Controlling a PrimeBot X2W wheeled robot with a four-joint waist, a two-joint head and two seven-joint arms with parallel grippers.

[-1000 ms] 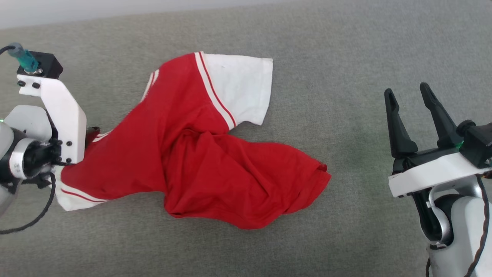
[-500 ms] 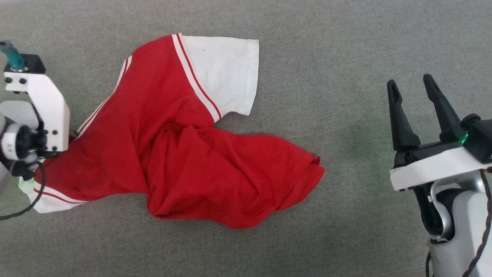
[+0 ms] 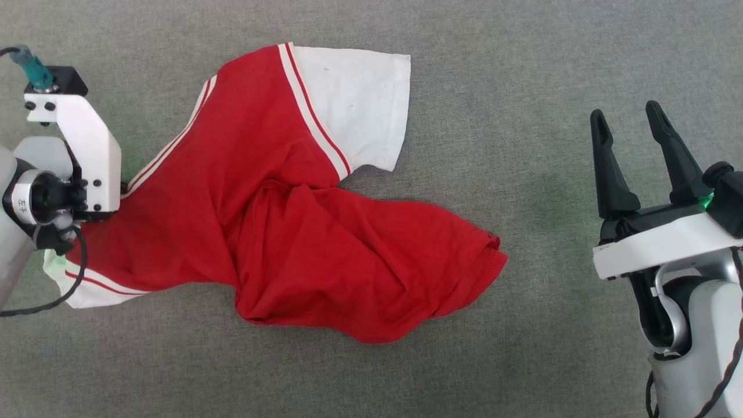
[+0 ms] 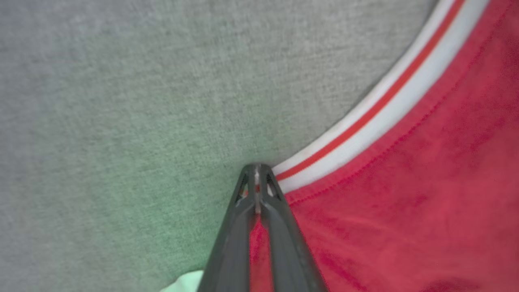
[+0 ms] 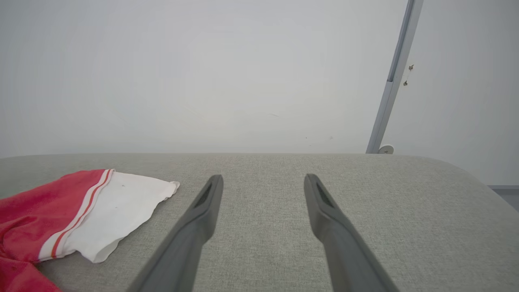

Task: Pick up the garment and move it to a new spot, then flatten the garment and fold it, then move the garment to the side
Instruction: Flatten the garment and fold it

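Observation:
The garment (image 3: 278, 220), a red T-shirt with white sleeves and striped trim, lies crumpled on the grey cloth surface (image 3: 522, 69). One white sleeve (image 3: 354, 104) points to the right and the other sleeve (image 3: 81, 290) lies at the near left. My left gripper (image 4: 256, 174) is shut on the garment (image 4: 405, 202) at the striped collar edge, with red fabric pinched between its fingers. In the head view its fingers sit under the white wrist bracket (image 3: 87, 157). My right gripper (image 3: 626, 113) hovers open far to the right, well away from the cloth, with nothing between its fingers (image 5: 263, 178).
In the right wrist view the grey surface (image 5: 365, 190) ends at a rounded far edge before a pale wall. A thin metal pole (image 5: 391, 81) stands behind it at the right. A black cable (image 3: 64, 296) hangs from my left wrist.
My left gripper has shut on the striped collar edge. The head camera has shifted, so the whole picture has moved. The right gripper stays open in place.

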